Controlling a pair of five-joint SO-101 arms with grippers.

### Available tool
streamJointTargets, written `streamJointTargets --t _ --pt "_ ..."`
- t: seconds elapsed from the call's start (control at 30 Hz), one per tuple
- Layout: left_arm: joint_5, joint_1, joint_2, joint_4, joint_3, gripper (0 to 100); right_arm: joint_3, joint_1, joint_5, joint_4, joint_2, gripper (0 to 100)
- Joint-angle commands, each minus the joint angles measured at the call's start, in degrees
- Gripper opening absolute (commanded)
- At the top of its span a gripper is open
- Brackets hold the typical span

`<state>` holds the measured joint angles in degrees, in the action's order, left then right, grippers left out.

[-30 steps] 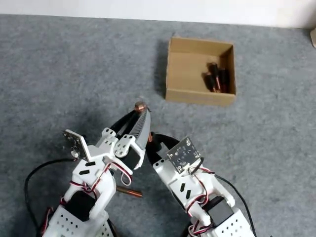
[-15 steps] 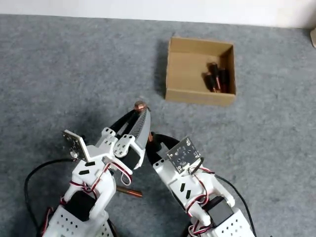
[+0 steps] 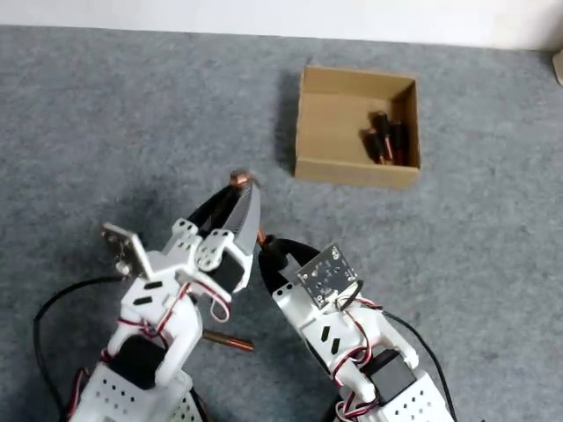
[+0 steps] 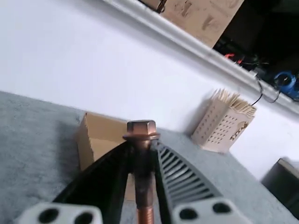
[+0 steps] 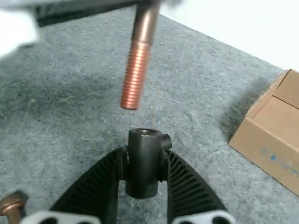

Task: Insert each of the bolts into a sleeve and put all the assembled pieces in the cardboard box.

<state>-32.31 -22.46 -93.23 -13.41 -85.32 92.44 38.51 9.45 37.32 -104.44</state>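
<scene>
Both pairs clenched: left fingers (image 4: 180,170) on copper-coloured hex-head bolt (image 4: 141,136), right fingers (image 5: 187,184) on dark cylindrical metal sleeve (image 5: 142,161), upright. Bolt tip hangs just above sleeve bore. Step: insertion. Next move calls for centring tip, lowering straight. Well apart on grey surface (image 3: 106,132): brown cardboard box (image 3: 356,171).

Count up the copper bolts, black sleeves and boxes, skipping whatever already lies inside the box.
Bolts: 2, a held bolt in the left gripper, a loose bolt on the table
Sleeves: 1, the sleeve in the right gripper
Boxes: 1, the cardboard box
Total: 4
</scene>
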Motion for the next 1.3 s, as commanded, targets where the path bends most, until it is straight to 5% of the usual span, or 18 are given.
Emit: streamJointTargets --t 0.0,0.37,0.87,1.1,1.27 --pt "-0.2 0.7 12.7 1.3 8.9 1 -3.9 0.3 -0.3 -2.2 -0.8 0.5" --pt "-3.4 0.3 21.1 1.3 10.3 1 -3.9 -3.1 -0.6 -3.1 -0.8 0.5" --pt "-2.9 -9.5 20.8 1.4 2.2 1 -3.8 -9.5 -3.4 -7.6 -0.8 0.5" --pt "3.7 -11.1 20.8 1.6 1.5 1 -3.5 -9.5 -3.4 -7.6 -0.8 0.5" --pt "5.4 -11.2 20.8 1.1 1.8 16 -3.5 -9.5 -3.3 -7.6 -0.8 0.5"
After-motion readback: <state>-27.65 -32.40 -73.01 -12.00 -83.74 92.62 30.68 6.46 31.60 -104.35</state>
